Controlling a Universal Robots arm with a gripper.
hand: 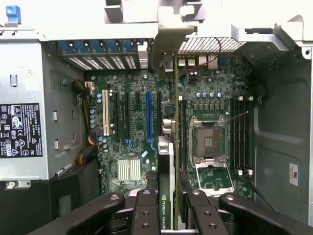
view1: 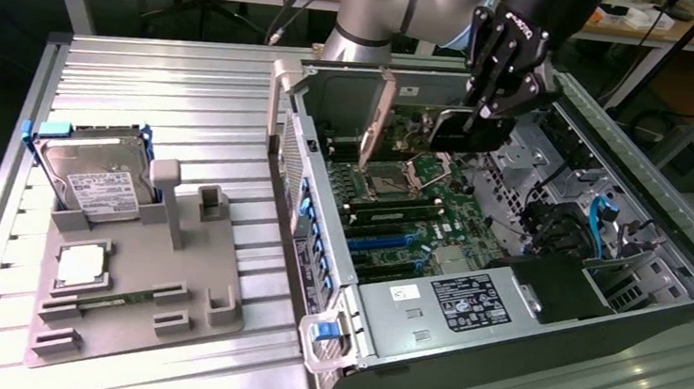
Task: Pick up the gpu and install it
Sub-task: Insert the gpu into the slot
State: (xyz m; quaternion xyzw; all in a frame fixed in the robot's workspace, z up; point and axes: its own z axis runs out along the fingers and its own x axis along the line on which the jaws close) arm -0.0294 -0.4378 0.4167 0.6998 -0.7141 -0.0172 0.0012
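Note:
My gripper (view1: 496, 102) hangs inside the open computer case (view1: 639, 305), shut on the gpu (view1: 464, 132), a dark card held upright above the motherboard (view1: 415, 215). In the wrist view the gpu (hand: 166, 161) runs edge-on between my black fingers (hand: 145, 208). Its silver bracket (hand: 169, 36) hangs short of the case's rear slot openings. The card lines up between the blue expansion slot (hand: 148, 115) and the CPU socket (hand: 207, 142). Whether its edge sits in a slot I cannot tell.
On the exterior view's left, a grey fixture tray (view1: 207, 291) carries a silver hard drive (view1: 94, 182), a CPU chip (view1: 82, 264) and a RAM stick (view1: 111, 303). The power supply (view1: 464, 304) fills the case's near end. Cables (view1: 596, 221) lie at the case's right end.

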